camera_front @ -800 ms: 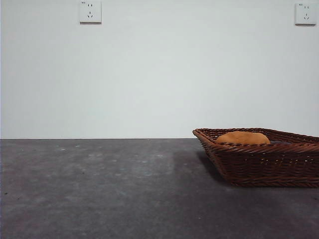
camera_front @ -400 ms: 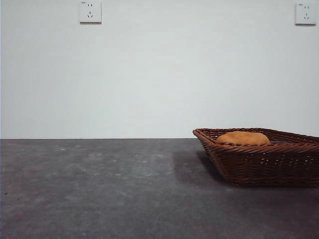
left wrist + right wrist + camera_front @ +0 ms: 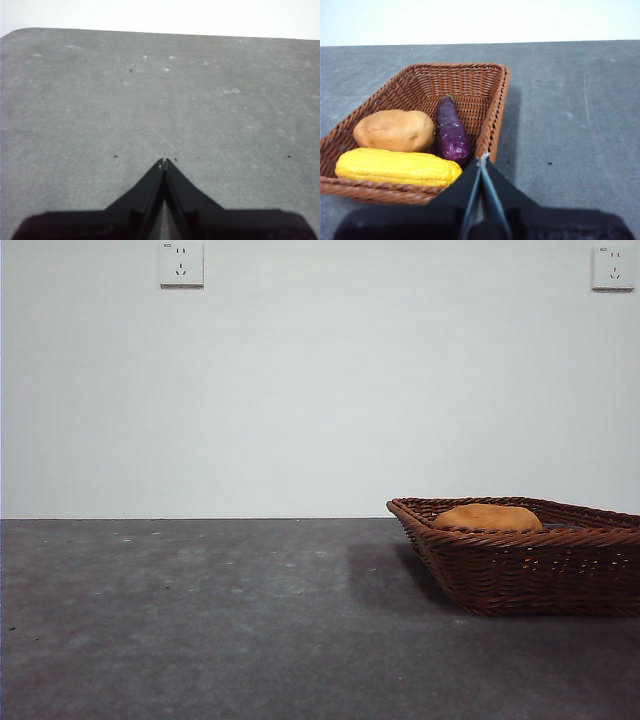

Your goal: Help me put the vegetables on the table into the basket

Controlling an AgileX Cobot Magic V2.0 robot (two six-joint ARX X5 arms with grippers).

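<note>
All three veggies were sitting in the basket (image 3: 470,85) at this point, with none out on the table (image 3: 200,620). From my right wrist camera I could see the potato (image 3: 394,130) lying against one side of the basket, the corn cob (image 3: 397,167) stretched along the basket's near rim, touching the potato, and the purple eggplant (image 3: 452,133) lying lengthwise right beside the potato, its glossy end close to the tip of the corn. My right gripper (image 3: 482,161) was hanging just over the basket's near corner, jaws pressed together with nothing between them, tips close to the rim and the end of the eggplant but not touching either one as far as I could tell. My left gripper (image 3: 164,161) was off over bare grey tabletop, jaws also pinched together and empty, just a few little specks on the surface around it. From the low front camera the basket (image 3: 520,560) sat at the right side of the table, and only the top of the potato (image 3: 487,517) poked up above the woven rim; the corn and eggplant were mostly hidden behind the basket's side. Two wall sockets (image 3: 181,263) were up on the white wall behind.
</note>
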